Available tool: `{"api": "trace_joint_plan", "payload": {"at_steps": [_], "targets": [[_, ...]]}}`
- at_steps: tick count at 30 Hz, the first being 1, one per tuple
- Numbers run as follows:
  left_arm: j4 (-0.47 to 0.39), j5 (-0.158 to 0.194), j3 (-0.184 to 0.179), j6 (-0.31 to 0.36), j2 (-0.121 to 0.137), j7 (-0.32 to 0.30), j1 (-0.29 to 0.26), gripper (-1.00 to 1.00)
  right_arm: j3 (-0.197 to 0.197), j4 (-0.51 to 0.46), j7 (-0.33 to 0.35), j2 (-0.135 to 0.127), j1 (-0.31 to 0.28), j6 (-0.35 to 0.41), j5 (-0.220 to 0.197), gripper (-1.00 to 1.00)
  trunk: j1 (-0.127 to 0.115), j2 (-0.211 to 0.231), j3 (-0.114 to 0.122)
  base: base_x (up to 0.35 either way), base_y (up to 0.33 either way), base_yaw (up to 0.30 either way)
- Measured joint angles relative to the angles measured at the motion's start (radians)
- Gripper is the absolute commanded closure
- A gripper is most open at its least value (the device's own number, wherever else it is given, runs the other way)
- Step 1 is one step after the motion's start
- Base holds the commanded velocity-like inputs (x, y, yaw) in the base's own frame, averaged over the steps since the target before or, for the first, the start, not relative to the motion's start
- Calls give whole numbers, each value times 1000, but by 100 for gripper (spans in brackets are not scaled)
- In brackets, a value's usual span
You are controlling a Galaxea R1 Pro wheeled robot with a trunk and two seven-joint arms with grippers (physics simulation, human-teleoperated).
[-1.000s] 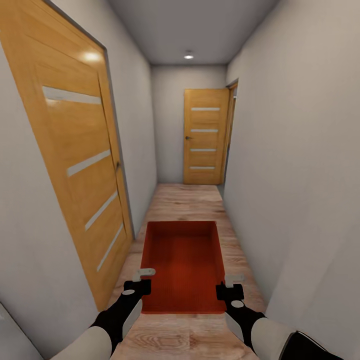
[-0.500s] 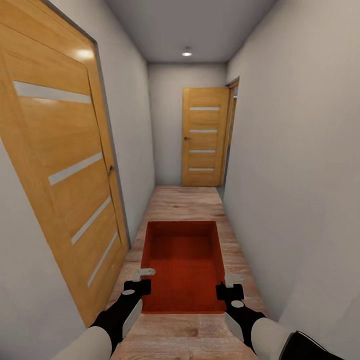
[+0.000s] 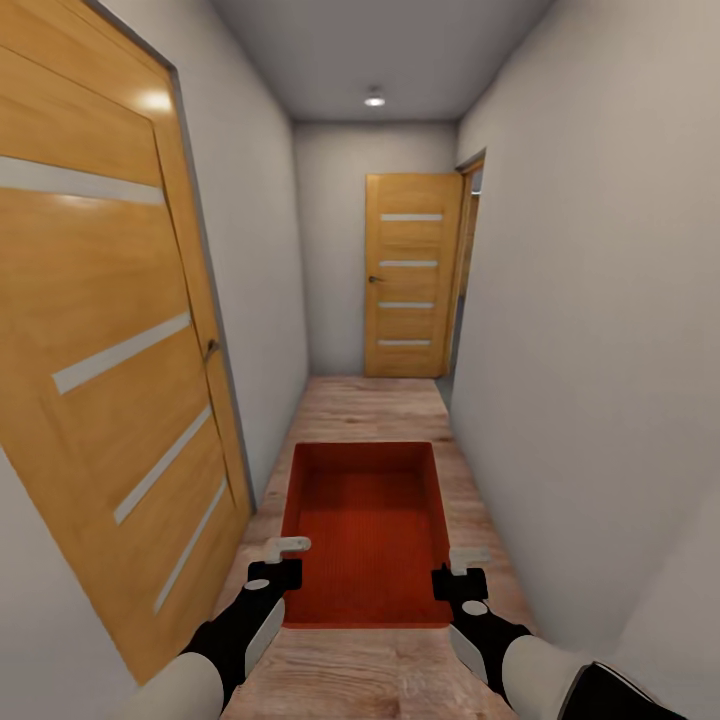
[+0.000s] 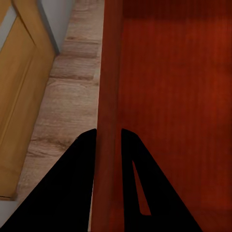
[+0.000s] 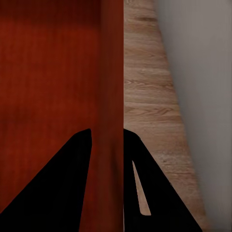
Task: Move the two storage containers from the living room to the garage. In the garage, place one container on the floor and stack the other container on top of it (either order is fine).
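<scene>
An orange-red open storage container hangs level in front of me above the wood plank floor of a narrow hallway. My left gripper is shut on its left wall, one dark finger on each side of the thin wall. The right gripper is shut on the right wall the same way. The container looks empty inside, and its ribbed bottom shows red.
A large wooden door stands close on my left. A second wooden door stands at the hallway's far end, with an opening in the right wall beside it. Pale grey walls close in on both sides.
The view has advanced down the hallway: the left door has slid closer and further out of frame. The container and both grippers keep the same place relative to me.
</scene>
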Motion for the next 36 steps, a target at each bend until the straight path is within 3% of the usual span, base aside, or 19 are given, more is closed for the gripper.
{"api": "trace_joint_plan", "payload": {"at_steps": [36], "targets": [[0, 0, 0, 0, 0, 0, 0, 100, 0, 0, 0, 0, 0, 0, 0, 100, 0, 0, 0, 322, 0, 0]]}}
